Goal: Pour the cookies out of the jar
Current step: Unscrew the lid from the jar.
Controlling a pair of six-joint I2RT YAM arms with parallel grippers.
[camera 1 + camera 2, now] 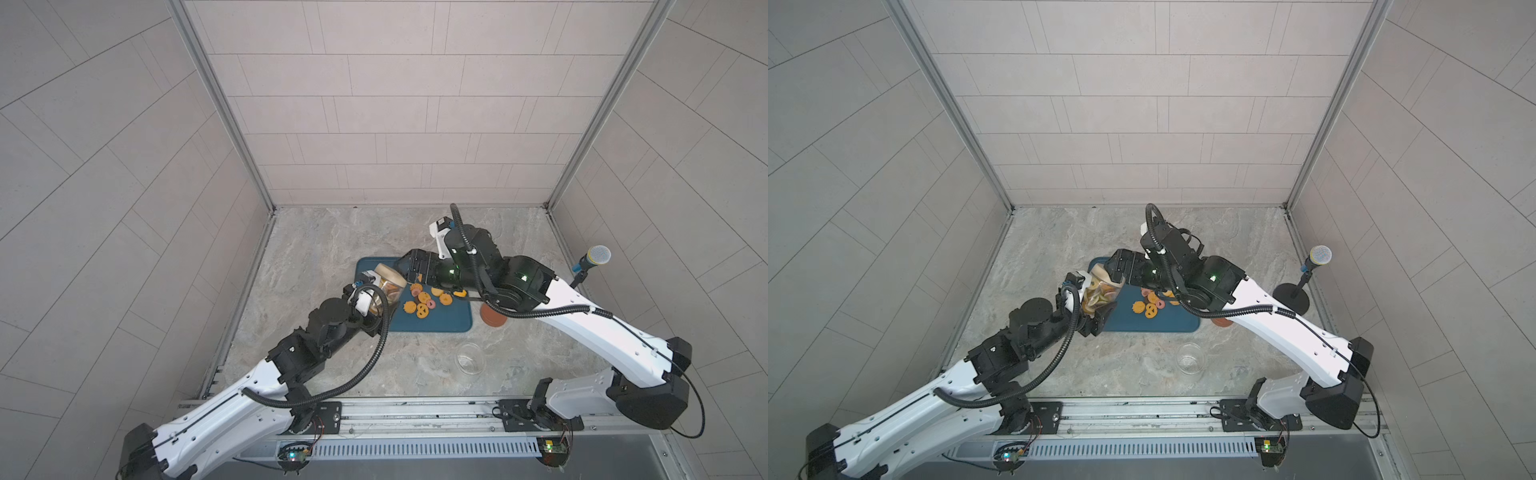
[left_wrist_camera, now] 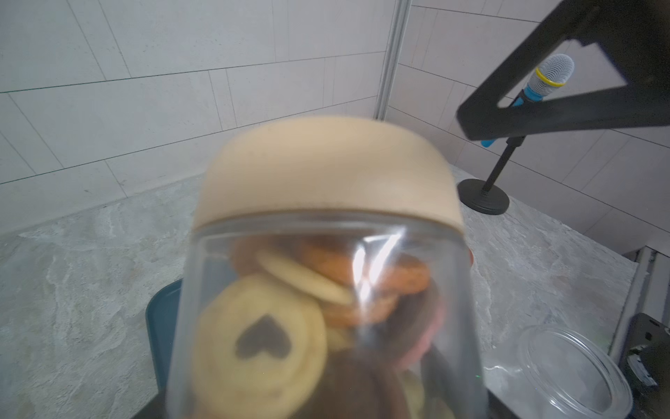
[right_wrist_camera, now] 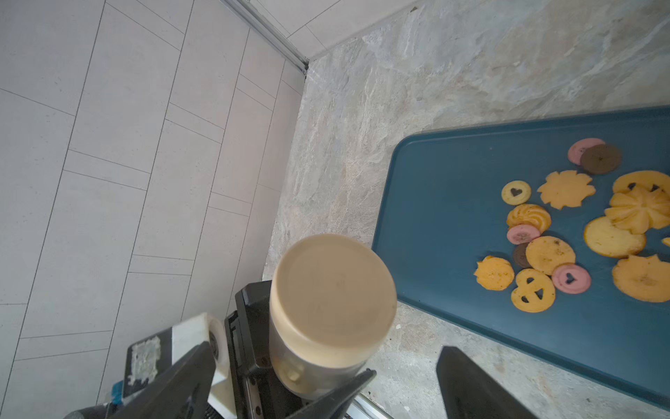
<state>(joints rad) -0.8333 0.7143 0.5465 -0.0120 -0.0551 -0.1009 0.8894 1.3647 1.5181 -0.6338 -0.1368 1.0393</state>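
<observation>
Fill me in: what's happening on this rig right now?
The left tool holds a clear jar of cookies by the edge of the blue tray. The jar's beige lid is on. The right tool is open close to that lid, not gripping it. Loose cookies lie spread on the tray, and an empty glass jar stands on the table nearer the arm bases. This jar has not been poured yet.
</observation>
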